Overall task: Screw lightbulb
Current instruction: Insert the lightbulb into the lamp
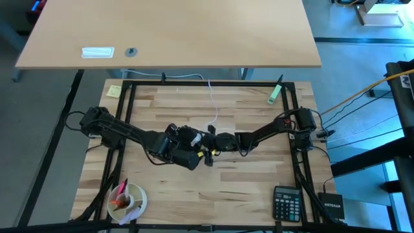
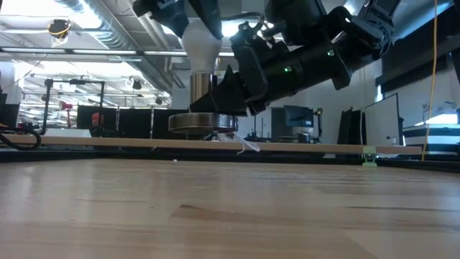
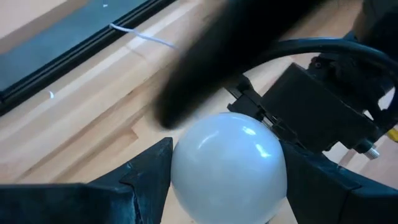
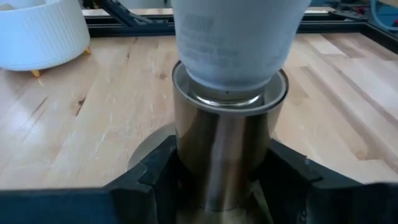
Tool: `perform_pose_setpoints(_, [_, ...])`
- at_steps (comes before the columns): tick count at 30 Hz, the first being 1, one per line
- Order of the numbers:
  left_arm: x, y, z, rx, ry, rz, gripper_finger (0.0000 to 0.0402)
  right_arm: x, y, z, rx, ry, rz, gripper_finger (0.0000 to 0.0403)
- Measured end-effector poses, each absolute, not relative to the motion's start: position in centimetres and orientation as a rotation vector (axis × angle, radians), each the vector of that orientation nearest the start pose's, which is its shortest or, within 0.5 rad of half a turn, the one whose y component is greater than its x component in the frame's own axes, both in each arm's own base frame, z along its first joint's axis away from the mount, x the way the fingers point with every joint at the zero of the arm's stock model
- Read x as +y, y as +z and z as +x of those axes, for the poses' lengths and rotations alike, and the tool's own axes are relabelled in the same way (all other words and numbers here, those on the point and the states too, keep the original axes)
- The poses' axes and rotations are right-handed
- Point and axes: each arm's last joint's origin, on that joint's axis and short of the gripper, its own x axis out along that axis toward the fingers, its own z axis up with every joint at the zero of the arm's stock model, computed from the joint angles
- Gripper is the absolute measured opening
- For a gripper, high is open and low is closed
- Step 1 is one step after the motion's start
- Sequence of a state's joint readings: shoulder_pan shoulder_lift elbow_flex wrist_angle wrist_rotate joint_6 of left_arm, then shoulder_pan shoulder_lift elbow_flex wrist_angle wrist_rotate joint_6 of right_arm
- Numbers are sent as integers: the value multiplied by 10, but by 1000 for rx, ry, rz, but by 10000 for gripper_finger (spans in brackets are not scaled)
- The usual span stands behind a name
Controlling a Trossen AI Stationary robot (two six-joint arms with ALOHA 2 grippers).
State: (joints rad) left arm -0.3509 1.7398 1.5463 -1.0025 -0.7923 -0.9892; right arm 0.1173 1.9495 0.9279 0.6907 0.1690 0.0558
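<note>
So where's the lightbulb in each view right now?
High view: hidden under the two grippers at table centre.
Low view: lightbulb upper centre-left, above the socket.
Left wrist view: bottom centre, between the fingers.
Right wrist view: top centre.
Shared landmark: socket.

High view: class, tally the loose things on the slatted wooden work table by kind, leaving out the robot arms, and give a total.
Lightbulb: 1
Socket base with white cord: 1
Calculator: 1
White bowl: 1
Green marker: 1
Yellow sticky note: 1
Black Netgear box: 1
Total: 7
</note>
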Motion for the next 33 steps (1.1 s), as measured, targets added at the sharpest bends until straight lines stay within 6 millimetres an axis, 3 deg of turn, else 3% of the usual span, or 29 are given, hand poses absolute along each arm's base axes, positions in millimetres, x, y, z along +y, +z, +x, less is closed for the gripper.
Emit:
perform_pose_setpoints(17, [-116,291,334,741,701,-132,251,46,145,390,311,101,58,178])
perform_pose_setpoints(25, [-124,303,331,735,593,-90,251,49,161,386,290,240,81,178])
perform_pose_setpoints(33, [-132,312,328,755,428,-57,251,57,165,384,269,423,94,178])
